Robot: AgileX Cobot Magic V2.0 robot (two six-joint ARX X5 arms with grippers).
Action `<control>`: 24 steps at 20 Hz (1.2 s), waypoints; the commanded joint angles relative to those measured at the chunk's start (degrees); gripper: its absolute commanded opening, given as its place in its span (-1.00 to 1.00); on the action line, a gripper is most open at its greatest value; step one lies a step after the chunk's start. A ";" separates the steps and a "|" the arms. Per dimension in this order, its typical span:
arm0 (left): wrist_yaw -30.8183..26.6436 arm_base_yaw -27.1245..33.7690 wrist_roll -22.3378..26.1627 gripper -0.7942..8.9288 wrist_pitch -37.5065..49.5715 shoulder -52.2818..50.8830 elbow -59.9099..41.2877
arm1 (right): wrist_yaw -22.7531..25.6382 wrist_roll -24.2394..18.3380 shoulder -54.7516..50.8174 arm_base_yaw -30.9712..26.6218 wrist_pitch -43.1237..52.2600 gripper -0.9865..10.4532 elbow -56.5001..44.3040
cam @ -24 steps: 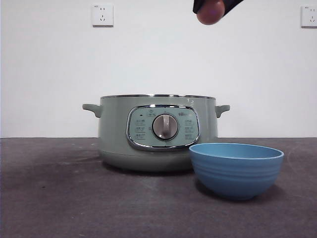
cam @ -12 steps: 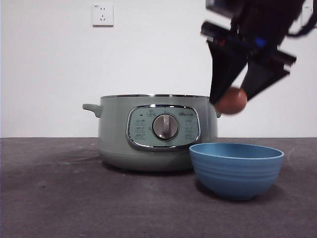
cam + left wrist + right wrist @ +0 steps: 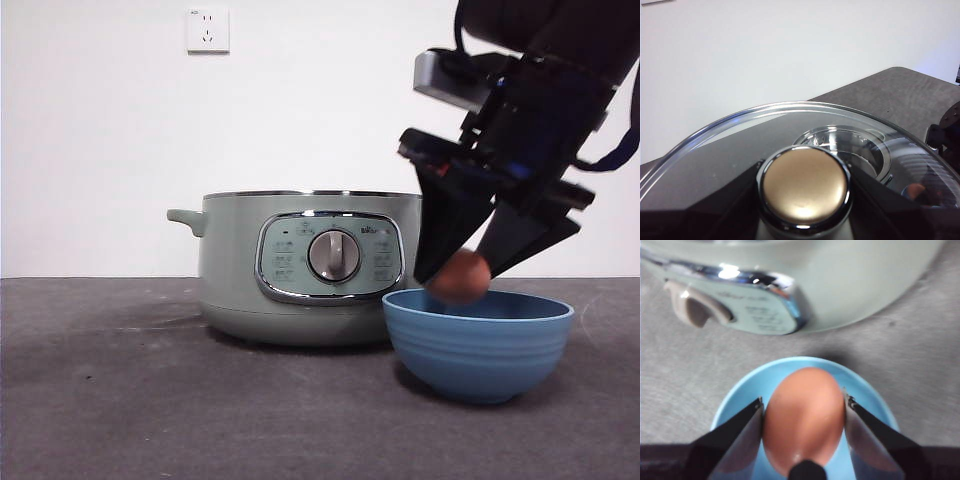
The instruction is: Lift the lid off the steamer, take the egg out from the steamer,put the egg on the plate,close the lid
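Note:
The sage-green steamer (image 3: 240, 270) stands open at the table's middle; it also shows in the right wrist view (image 3: 850, 280). The blue plate (image 3: 478, 345) sits in front of it to the right. My right gripper (image 3: 458, 280) is shut on the brown egg (image 3: 462, 276) and holds it just above the plate's rim. In the right wrist view the egg (image 3: 804, 415) sits between the jaws over the plate (image 3: 737, 392). My left gripper (image 3: 804, 196) is shut on the knob (image 3: 805, 182) of the glass lid (image 3: 730, 150), held up out of the front view.
The dark grey table (image 3: 120, 400) stretches to the left of and in front of the steamer. A white wall with sockets (image 3: 207, 30) stands behind. The steamer's dial (image 3: 333, 256) faces the front.
My right gripper has come down with the egg, from the picture's top above the steamer to just over the blue plate's rim. The steamer and plate have not moved.

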 commanded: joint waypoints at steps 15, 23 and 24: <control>0.09 0.00 -0.15 -0.85 2.38 -0.57 0.44 | -0.28 -0.55 5.38 1.20 2.80 -0.86 -3.93; 0.15 0.00 -0.22 -0.85 1.62 -0.57 0.44 | -0.57 -0.74 5.38 1.20 0.50 -0.23 -3.93; 0.15 0.00 -0.22 -0.85 1.36 -0.57 0.44 | -0.57 -0.76 5.38 1.20 0.57 -0.23 -3.93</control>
